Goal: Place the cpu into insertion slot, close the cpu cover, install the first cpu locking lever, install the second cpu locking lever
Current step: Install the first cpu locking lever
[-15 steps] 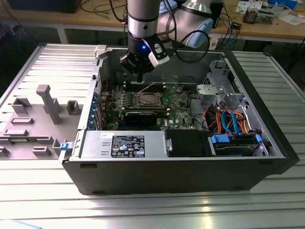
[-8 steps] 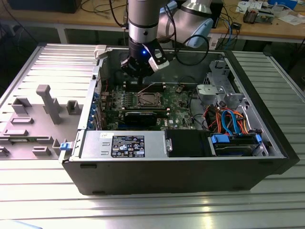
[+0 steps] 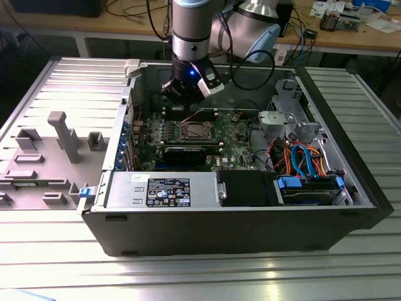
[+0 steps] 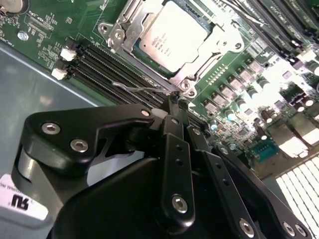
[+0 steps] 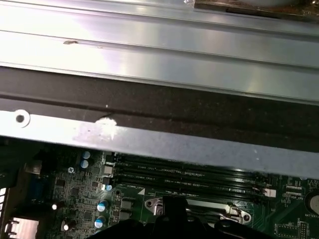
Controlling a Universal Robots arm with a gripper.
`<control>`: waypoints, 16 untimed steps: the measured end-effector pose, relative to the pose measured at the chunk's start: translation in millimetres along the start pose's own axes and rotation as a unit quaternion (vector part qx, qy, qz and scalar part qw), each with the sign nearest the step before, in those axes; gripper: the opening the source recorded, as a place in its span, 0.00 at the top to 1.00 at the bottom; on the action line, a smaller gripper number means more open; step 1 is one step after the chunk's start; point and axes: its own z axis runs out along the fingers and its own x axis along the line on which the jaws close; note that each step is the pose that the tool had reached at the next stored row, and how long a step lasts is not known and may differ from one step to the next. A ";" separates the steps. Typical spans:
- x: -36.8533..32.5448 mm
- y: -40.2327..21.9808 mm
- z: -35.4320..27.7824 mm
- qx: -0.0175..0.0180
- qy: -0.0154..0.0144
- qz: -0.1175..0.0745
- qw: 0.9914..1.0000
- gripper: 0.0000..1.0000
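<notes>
Black end effector [image 4: 175, 102], silvery-grey square cpu [image 4: 172, 36] under cpu cover [image 4: 212, 50]

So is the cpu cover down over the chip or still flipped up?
Down. In the second wrist view the cpu cover lies flat around the cpu, whose metal top shows through its window. The gripper sits beside the socket's corner.

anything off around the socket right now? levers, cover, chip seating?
One thing: a thin wire locking lever sticks out free beside the memory slots, not tucked flat against the socket frame. The cpu sits square under the cpu cover. The gripper is right at the socket's corner.
</notes>
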 end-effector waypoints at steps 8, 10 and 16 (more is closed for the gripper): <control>-1.1 0.2 8.6 0.000 0.000 -0.002 1.000 0.89; -2.5 0.3 10.3 0.000 0.000 -0.004 1.000 0.89; -9.3 -0.2 15.8 0.000 0.001 -0.009 1.000 0.89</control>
